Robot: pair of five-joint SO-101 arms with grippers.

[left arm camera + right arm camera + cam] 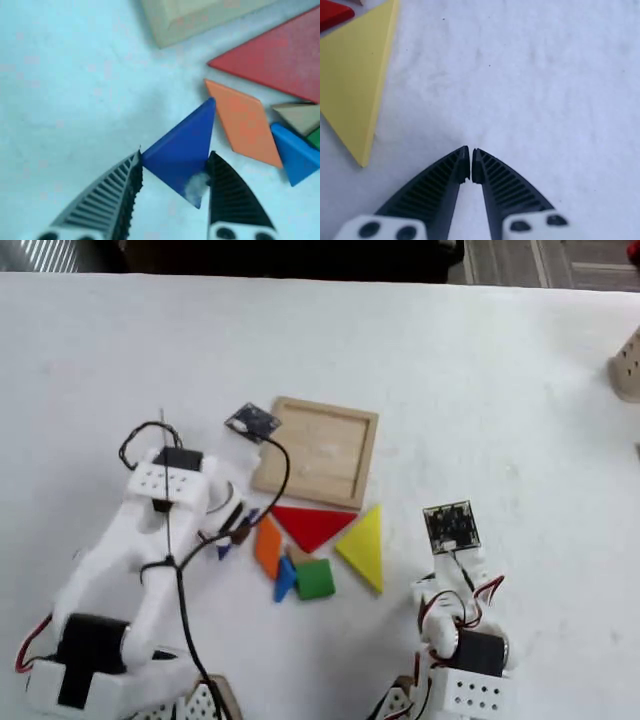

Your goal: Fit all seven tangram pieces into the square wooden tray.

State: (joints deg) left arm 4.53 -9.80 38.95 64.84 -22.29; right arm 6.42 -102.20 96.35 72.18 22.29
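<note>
Tangram pieces (312, 538) sit on the white worktop (480, 390), gathered just off the front edge of the tray (318, 452), which lies near the worktop's middle. The red triangle (312, 524) has its long side along the tray's front edge, close to it. The yellow triangle (366, 548) is just beside the red triangle, on the side nearer the worktop's right edge. The orange parallelogram (268, 547) is on the red triangle's other side. A small tan triangle (297, 556) lies below the red triangle's tip, between the orange parallelogram and the green square (315, 580). A light blue piece (285, 581) touches the green square, nearest the worktop's front edge.

The left gripper (174, 164) is beside the orange parallelogram, on the side towards the worktop's left edge. Its ribbed fingers (125, 185) clench a dark blue triangle (182, 150), one on each side. That triangle's tip points to the orange parallelogram and nearly touches its corner. Whether it rests on the worktop or is lifted, I cannot tell.

The right gripper (471, 165) hangs over bare worktop near the front edge, beside the yellow triangle and apart from it, its fingertips pressed together with nothing between them.
</note>
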